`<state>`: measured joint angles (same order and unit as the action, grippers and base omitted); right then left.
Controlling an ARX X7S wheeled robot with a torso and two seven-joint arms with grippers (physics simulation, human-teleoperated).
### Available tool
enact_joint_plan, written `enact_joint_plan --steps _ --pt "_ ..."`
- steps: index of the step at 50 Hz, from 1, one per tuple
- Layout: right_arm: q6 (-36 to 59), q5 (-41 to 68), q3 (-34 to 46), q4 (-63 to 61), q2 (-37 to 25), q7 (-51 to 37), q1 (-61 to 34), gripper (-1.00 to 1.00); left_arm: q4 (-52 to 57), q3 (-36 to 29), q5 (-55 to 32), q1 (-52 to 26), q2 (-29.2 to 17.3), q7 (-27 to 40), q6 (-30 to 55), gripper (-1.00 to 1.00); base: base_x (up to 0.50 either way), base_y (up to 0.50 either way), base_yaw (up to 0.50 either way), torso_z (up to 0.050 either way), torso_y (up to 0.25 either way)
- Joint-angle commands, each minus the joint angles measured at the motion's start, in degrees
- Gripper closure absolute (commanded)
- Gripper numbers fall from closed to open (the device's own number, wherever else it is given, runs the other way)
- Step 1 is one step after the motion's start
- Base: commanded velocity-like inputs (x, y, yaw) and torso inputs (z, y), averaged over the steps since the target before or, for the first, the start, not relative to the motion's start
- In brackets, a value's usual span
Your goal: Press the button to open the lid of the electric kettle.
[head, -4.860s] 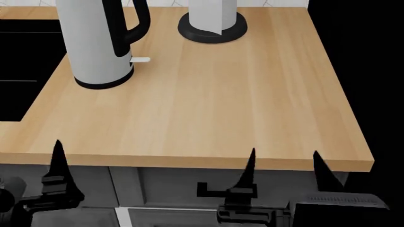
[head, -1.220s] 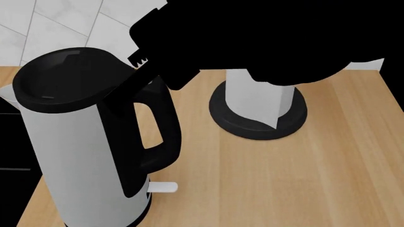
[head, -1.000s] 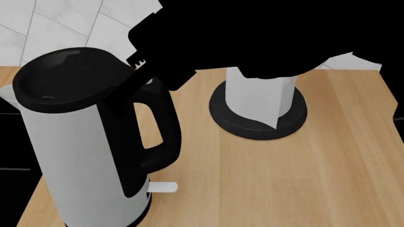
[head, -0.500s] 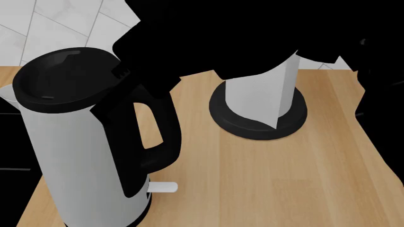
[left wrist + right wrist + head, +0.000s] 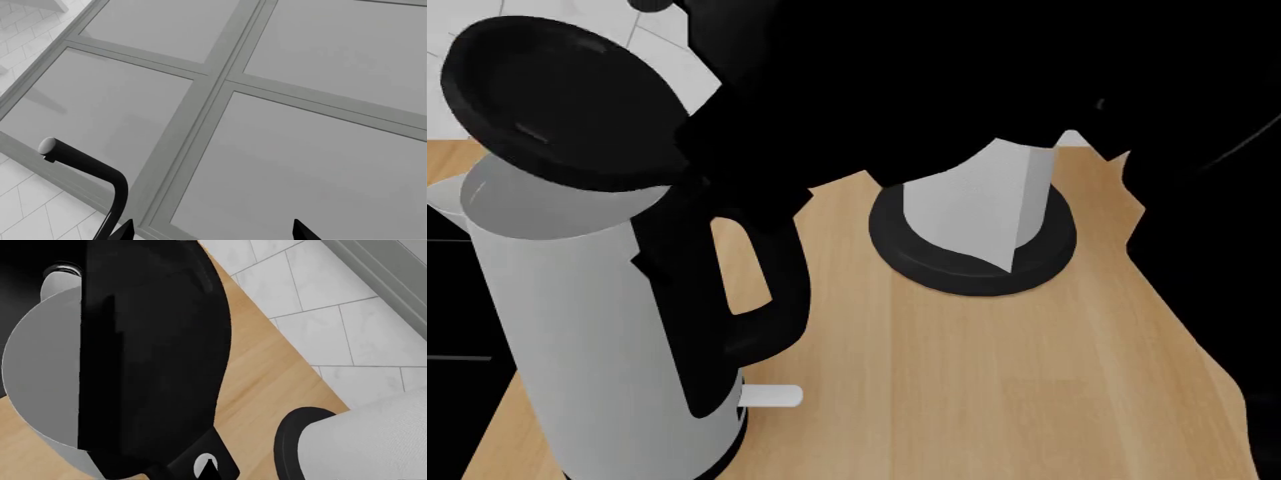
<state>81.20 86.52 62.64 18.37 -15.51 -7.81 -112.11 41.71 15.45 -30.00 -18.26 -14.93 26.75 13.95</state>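
Note:
The pale grey electric kettle [image 5: 581, 330] stands at the counter's left, with its black loop handle [image 5: 767, 300] facing right. Its round black lid [image 5: 561, 100] is tilted up and the rim below it is open. In the right wrist view the raised lid [image 5: 153, 350] fills the middle, with the grey kettle mouth [image 5: 37, 370] beside it. My right gripper [image 5: 210, 470] is shut, and its tip rests on the small round white button [image 5: 198, 465] in the black handle top. My right arm [image 5: 934, 80] hides the button in the head view. My left gripper [image 5: 211, 232] is open and empty.
A white paper roll on a round black stand [image 5: 974, 245] stands right of the kettle. A small white switch tab [image 5: 771, 397] sticks out at the kettle's base. The left wrist view shows grey cabinet panels [image 5: 300, 150] and a black bar with a pale knob [image 5: 47, 145].
The lid has swung up from flat to tilted open. My right arm has moved down and left onto the handle top.

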Motion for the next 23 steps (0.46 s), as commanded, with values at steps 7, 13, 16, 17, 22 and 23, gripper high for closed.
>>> enact_joint_plan --steps 7,13,16,17,22,23 --pt "-0.3 -2.6 4.3 2.5 2.1 2.6 0.8 1.0 0.0 0.0 -0.5 0.0 -0.5 0.5 -0.3 -1.0 0.0 0.0 0.0 0.0 0.0" --pt "0.6 -2.8 6.2 1.6 2.6 3.6 1.5 1.0 0.0 -0.3 -0.4 0.1 -0.6 0.6 -0.4 -1.0 0.0 0.0 0.0 0.0 0.0" --pt "0.6 -2.6 6.4 1.5 2.5 3.3 1.6 1.0 -0.2 -0.4 -0.3 0.2 -0.6 0.5 -0.6 -1.0 0.01 0.0 0.0 0.0 0.0" --pt "0.5 -2.7 6.5 1.5 2.5 3.3 1.6 1.0 -0.1 -0.5 -0.3 0.2 -0.6 0.6 -0.6 -1.0 0.01 0.0 0.0 0.0 0.0" --pt "0.4 -2.4 6.6 1.5 2.5 3.0 1.4 1.0 -0.1 -0.5 -0.3 0.2 -0.7 0.7 -0.7 -1.0 0.01 0.0 0.0 0.0 0.0" --pt "0.5 -2.2 6.6 1.4 2.5 2.8 1.4 1.0 0.0 -0.5 -0.4 0.2 -0.8 0.8 -0.6 -1.0 0.0 0.0 0.0 0.0 0.0"
